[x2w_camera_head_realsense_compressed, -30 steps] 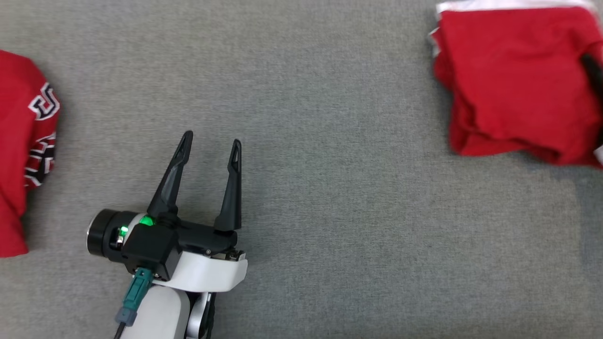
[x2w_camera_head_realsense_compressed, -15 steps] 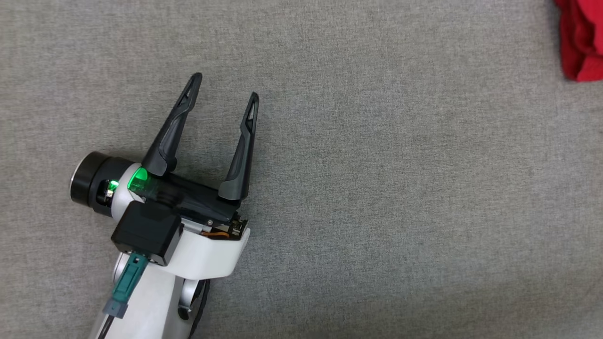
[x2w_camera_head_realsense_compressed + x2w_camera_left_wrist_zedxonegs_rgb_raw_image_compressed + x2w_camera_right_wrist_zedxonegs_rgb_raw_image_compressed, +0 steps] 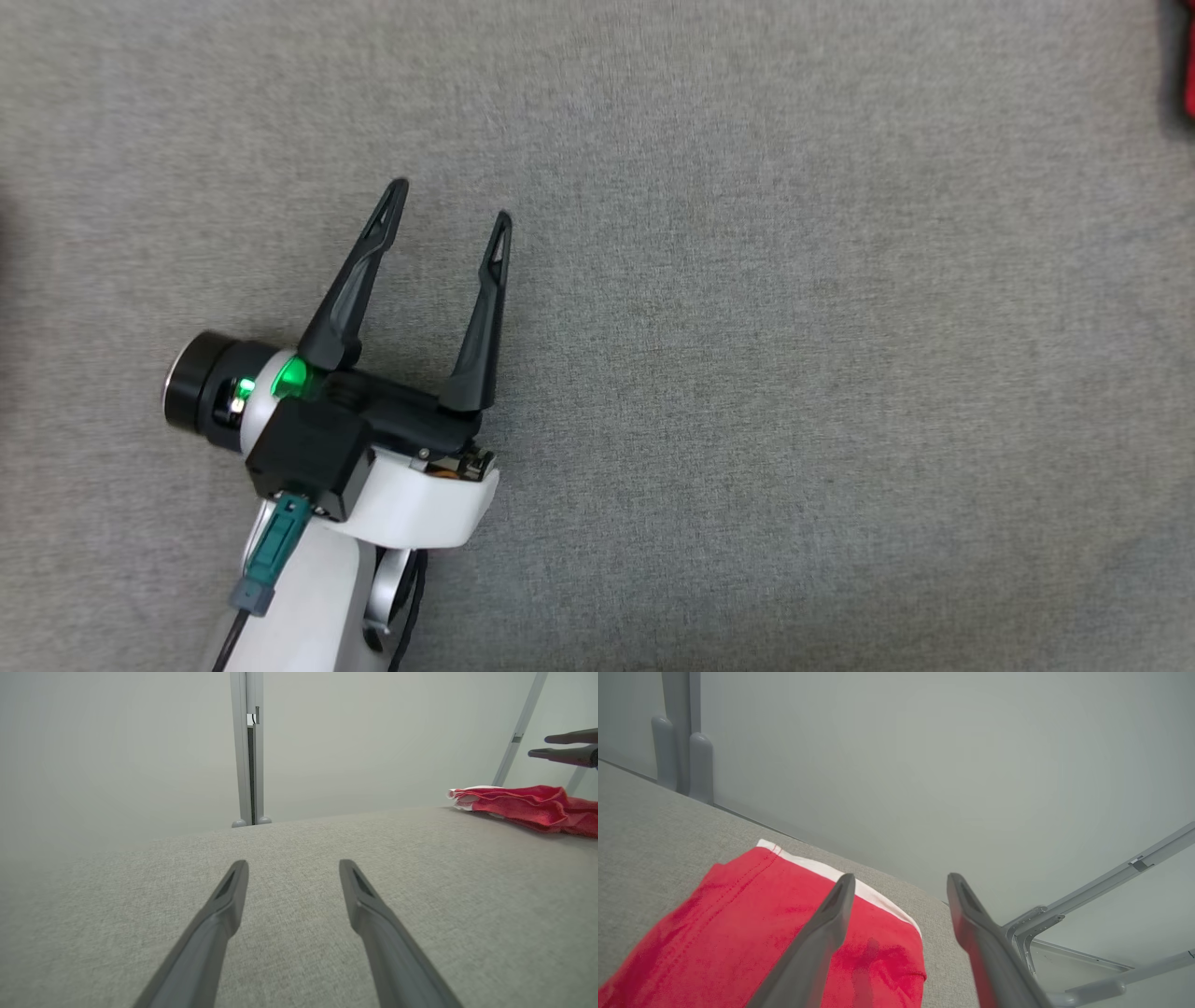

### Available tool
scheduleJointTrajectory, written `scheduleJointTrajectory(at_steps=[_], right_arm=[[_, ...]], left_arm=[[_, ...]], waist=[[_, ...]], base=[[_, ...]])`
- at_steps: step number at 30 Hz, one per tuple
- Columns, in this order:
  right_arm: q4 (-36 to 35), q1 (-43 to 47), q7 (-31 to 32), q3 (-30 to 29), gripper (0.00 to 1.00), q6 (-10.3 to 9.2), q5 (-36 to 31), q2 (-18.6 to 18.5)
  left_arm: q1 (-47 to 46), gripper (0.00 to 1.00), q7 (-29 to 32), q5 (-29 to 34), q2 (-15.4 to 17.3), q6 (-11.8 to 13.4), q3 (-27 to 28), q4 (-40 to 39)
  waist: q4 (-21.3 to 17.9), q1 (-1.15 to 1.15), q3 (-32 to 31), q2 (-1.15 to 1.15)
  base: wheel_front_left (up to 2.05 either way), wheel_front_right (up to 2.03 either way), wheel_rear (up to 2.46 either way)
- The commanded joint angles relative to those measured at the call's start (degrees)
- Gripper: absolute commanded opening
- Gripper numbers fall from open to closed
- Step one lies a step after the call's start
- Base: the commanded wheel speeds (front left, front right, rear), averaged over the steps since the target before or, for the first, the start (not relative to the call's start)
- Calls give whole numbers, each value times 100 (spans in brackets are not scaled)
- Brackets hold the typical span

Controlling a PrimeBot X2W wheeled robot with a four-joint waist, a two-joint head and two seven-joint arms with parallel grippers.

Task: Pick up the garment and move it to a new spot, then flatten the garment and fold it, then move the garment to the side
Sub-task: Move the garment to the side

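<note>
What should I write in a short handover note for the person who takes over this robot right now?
Left gripper: fingers open, empty, above the grey fabric surface.
Right gripper: fingers open, empty, above the red cloth garment with white trim.
Garment: in folded layers by the surface's far edge, on the robot's right.
Done, it seems: fold and move aside.
Left: check the fold, draw the arms back.

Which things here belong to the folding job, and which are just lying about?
Job: garment, left gripper, right gripper.
Just there: table, post, frame bar.
</note>
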Motion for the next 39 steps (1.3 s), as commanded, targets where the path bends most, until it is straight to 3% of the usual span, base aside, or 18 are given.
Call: scheduleJointTrajectory(at_steps=[1, 3, 7, 10, 18, 23, 29, 39], right_arm=[[28, 27, -55, -77, 100, -13, -81, 146], [-33, 285, -95, -307, 100, -13, -348, 563], [-847, 1198, -93, -1276, 100, -13, -935, 1200], [-1772, 2529, -87, -2214, 100, -13, -1556, 2053], [-3424, 4777, -87, -3600, 100, -13, -2534, 3826], [-3965, 5756, -88, -3505, 100, -13, -2711, 4178], [-4183, 6651, -89, -3191, 100, -13, -2653, 4240], [-4237, 6981, -89, -3198, 100, -13, -2603, 4277]], left_arm=[[113, 100, 25, -42, 16, 33, 39, 72], [219, 100, 15, -133, -12, 87, 77, 139], [508, 100, 14, -361, -59, 176, 130, 395], [819, 100, 13, -649, -89, 228, 226, 633], [1470, 100, 14, -1040, -96, 311, 406, 578], [1919, 100, 14, -983, -95, 260, 385, 661], [2370, 100, 14, -910, -97, 375, 395, 569], [2601, 100, 14, -813, -97, 387, 313, 553]], waist=[[92, 0, -341, 0], [163, 0, -653, 0], [339, 0, -1266, 0], [507, 0, -1874, 0], [599, 0, -2815, 0], [576, 0, -3326, 0], [503, 0, -3745, 0], [426, 0, -3826, 0]], base=[[0, 0, 0], [0, 0, 0], [0, 0, 0], [0, 0, 0], [0, 0, 0], [0, 0, 0], [0, 0, 0], [0, 0, 0]])
